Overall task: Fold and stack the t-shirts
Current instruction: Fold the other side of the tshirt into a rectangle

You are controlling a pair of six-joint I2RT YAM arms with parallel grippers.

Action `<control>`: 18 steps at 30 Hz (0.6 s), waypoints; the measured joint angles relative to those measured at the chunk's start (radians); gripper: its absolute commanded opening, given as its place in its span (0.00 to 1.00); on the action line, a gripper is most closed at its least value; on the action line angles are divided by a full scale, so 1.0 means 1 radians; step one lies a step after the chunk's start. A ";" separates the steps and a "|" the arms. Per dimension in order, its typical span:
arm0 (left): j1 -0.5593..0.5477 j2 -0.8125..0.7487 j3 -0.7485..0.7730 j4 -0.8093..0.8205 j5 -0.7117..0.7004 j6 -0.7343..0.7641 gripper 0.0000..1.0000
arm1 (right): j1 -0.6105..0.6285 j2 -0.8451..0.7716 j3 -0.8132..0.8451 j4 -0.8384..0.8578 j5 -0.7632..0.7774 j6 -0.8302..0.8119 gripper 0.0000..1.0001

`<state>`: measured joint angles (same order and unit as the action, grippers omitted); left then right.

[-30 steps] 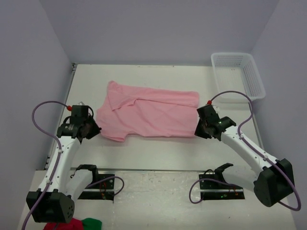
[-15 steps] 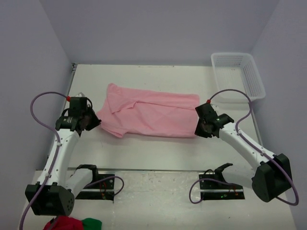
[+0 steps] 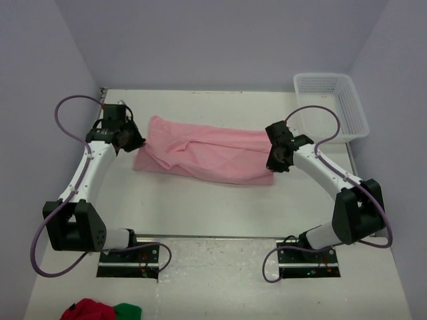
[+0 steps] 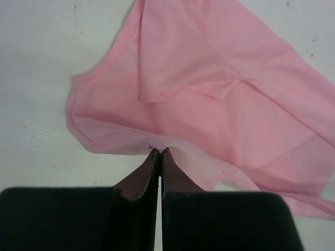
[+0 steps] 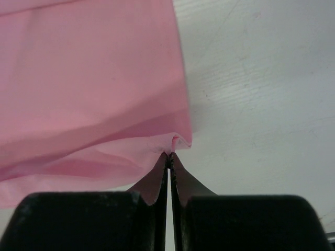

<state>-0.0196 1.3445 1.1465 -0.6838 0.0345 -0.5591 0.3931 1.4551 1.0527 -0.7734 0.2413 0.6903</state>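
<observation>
White table [image 3: 200, 207] w/ pale lilac walls on 3 sides. Pink t-shirt [image 3: 207, 155] stretches across the table's middle btwn the 2 arms, bunched lengthwise, 1 sleeve folded over on top. Left gripper [image 4: 158, 152] has its jaws clamped tight on the shirt's left edge; right gripper [image 5: 169, 154] is pinched the same way on the right-hand corner. White mesh basket [image 3: 353, 110] sits at the far right corner, well apart from the shirt, its bare floor showing. Red & green cloth [image 3: 100, 311] lies at the near edge.
</observation>
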 measured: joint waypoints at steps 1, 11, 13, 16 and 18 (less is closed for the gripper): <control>0.000 0.019 0.019 0.010 0.000 0.003 0.00 | -0.012 0.016 0.016 0.000 0.000 -0.006 0.00; 0.000 0.247 0.165 0.045 0.011 0.020 0.00 | -0.098 0.195 0.172 0.003 -0.006 -0.064 0.00; 0.000 0.293 0.204 0.044 0.011 0.025 0.00 | -0.102 0.231 0.198 0.004 -0.008 -0.072 0.00; 0.000 0.345 0.262 0.045 0.010 0.030 0.00 | -0.109 0.283 0.232 0.004 -0.016 -0.085 0.00; 0.000 0.372 0.297 0.045 0.010 0.030 0.00 | -0.119 0.307 0.248 0.003 -0.023 -0.092 0.00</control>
<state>-0.0196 1.7168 1.4437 -0.6388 0.0444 -0.5289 0.2741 1.7626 1.3006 -0.7708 0.2180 0.5983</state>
